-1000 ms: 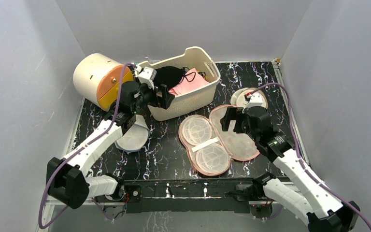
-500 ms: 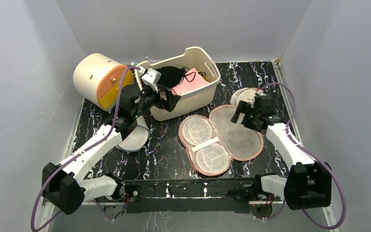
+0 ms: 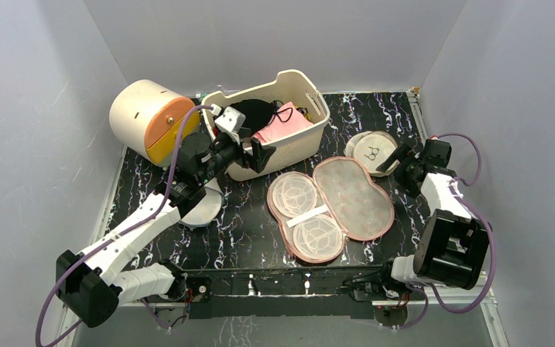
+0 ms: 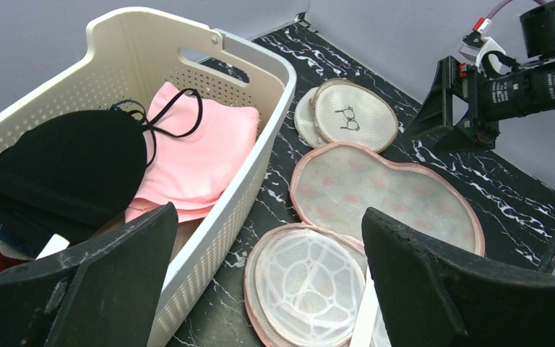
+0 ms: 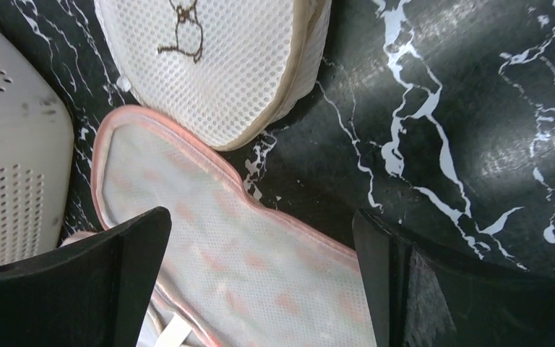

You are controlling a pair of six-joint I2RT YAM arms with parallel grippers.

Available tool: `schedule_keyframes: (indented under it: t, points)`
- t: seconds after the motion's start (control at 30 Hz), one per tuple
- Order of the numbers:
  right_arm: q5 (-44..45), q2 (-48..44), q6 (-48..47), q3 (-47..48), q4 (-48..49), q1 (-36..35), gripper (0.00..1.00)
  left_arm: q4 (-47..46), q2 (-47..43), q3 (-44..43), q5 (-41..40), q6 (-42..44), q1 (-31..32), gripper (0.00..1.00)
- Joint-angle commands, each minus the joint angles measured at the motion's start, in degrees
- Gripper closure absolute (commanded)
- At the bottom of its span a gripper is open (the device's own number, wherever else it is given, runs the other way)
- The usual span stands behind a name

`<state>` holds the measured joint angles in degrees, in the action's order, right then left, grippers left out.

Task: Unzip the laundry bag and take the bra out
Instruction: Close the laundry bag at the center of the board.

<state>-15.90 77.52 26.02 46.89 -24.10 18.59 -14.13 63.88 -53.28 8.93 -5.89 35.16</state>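
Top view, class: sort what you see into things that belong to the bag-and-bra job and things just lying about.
Belongs to the job: laundry bag, lying open; black bra, in the basket.
Just lying about: basket; pink garment; round mesh discs; white mesh dome; cream drum.

We've got the desk [image 3: 253, 231] in black, streaked with white marble veins. The laundry bag [image 3: 354, 199] shows beige mesh with faint red-orange blotches and pink trim, and its other half is filled with white mesh. The bra [image 3: 251, 113] is plain black, the garment [image 3: 283, 123] next to it pink, the perforated basket [image 3: 289, 148] cream. The round mesh disc [image 3: 373, 150] is white with a dark line motif and a beige rim. The drum [image 3: 139, 108] is cream, its face orange and yellow.
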Motion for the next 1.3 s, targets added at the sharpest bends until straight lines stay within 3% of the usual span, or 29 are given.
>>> schedule_keyframes:
  t: [0.0,0.2,0.47,0.77,1.07,1.27]
  points:
    - [-1.3,-0.5,1.2,-1.7,9.3,1.3,0.02,-0.9,-3.2,0.1,-2.8,2.9,1.6,0.02]
    - [-3.3,4.6,0.4,-5.6,17.4,1.3,0.02,-1.0,-3.7,0.6,-4.0,4.2,2.6,0.02]
    - [-15.1,6.2,-2.7,-9.6,19.4,-0.5,0.02,-0.7,-3.3,0.6,-4.9,5.0,2.6,0.02]
    - [-20.7,2.7,-4.3,-12.3,18.2,-2.9,0.16,-0.5,-2.1,0.5,-4.7,5.4,2.6,0.02]
    - [-19.6,1.1,-7.0,-12.5,16.3,-4.4,0.43,-0.6,-1.1,0.7,-4.9,5.7,2.7,0.02]
    - [-17.9,-1.7,-7.5,-10.7,13.3,-6.6,0.69,-0.6,-0.8,0.7,-4.6,5.5,2.8,0.02]
